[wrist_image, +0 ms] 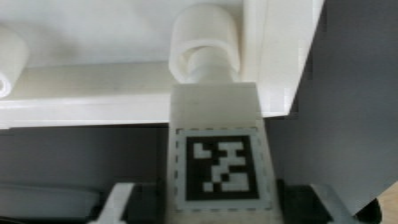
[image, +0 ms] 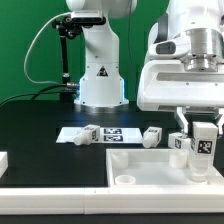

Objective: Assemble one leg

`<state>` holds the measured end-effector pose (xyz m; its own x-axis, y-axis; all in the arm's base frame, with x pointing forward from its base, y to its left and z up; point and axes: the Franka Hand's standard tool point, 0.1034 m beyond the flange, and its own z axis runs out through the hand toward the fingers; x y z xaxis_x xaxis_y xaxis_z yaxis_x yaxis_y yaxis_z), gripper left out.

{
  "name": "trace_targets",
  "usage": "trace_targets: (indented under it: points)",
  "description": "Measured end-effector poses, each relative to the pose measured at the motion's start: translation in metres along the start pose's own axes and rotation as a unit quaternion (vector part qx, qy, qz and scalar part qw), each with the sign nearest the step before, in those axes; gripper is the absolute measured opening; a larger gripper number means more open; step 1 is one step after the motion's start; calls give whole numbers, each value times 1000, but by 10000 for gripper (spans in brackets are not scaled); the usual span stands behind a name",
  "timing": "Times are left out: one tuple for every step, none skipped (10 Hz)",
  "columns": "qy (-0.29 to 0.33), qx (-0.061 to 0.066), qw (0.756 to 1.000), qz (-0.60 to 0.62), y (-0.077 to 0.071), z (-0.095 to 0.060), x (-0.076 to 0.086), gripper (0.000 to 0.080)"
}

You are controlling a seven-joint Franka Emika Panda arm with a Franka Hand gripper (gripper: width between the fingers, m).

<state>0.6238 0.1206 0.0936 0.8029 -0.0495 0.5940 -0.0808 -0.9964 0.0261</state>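
The leg [image: 203, 143] and the rimmed tray [image: 150, 166] look like smooth white plastic, faintly glossy, on a matt black desk [image: 40, 118].

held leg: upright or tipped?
Upright. In the exterior view the leg stands vertical, clamped in the tool, tag facing the camera. Whether its lower end touches the tray: cannot tell.

Wrist view: small white oblong plastic leg [wrist_image: 222, 150] and the claw [wrist_image: 214, 206] both cut off at the frame edge, image soft. Exterior view: large white rimmed plastic tray [image: 150, 168] runs off the exterior view's right. White block [image: 3, 160] at its left edge is mostly cropped. Tags on the loose white legs [image: 152, 135] are too small to read.
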Motion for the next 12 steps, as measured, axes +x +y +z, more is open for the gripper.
trace_targets:
  points:
    - [-2, -2, 1000, -2, 0, 3, -3, 286]
    - [-3, -4, 1000, -3, 2, 5, -4, 286]
    - [-5, -5, 1000, -4, 4, 7, -6, 286]
    - [-6, -7, 1000, -5, 5, 9, -8, 286]
    - [-2, -7, 1000, -7, 5, 10, -8, 286]
    - [5, -7, 1000, -9, 6, 11, -7, 286]
    - [7, -6, 1000, -10, 8, 12, -6, 286]
    - [4, -6, 1000, -10, 9, 12, -6, 286]
    - [4, -6, 1000, -12, 9, 12, -6, 295]
    - [4, -6, 1000, -14, 9, 12, -6, 295]
    - [3, -7, 1000, -17, 9, 12, -7, 516]
    - [-8, -8, 1000, -20, 12, 12, -6, 516]
